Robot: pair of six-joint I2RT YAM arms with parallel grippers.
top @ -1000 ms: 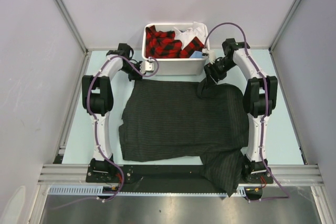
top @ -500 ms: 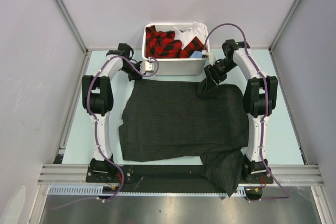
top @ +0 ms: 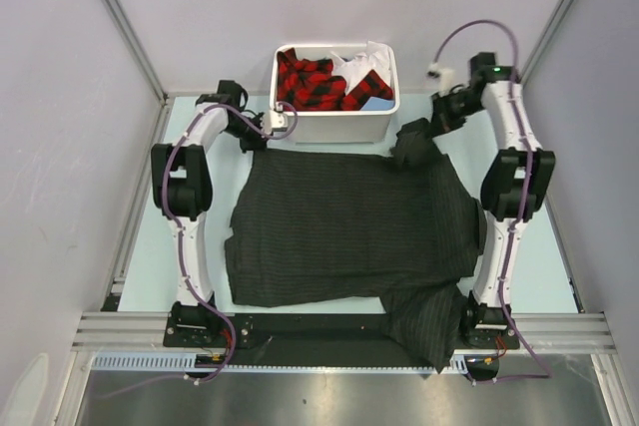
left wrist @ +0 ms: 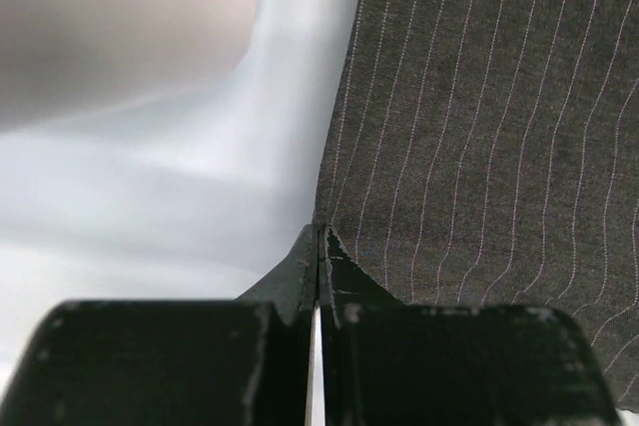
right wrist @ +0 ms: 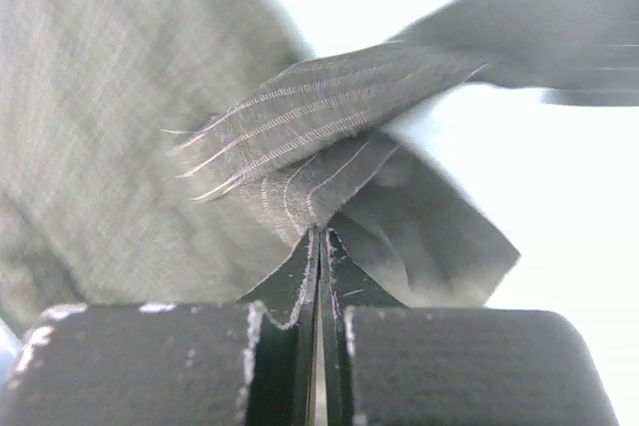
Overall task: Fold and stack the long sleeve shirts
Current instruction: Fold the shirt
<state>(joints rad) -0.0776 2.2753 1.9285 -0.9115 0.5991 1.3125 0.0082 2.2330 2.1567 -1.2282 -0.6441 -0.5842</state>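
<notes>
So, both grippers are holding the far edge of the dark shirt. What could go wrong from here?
The left gripper pinches only the very edge of the shirt, so the cloth may slip out when pulled. The right gripper holds a bunched fold, so the pull may be uneven. The sleeve hangs off the near side beside the right arm's base and could snag there.

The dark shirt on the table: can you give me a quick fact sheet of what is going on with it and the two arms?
Garment: pinstriped shirt, spread mostly flat on the table, one part trailing over the near edge
Left gripper: shut, pinching the shirt's far left edge
Right gripper: shut on a bunched fold at the shirt's far right corner
Behind the shirt: white bin holding red plaid clothes
Folding: not yet started
</notes>
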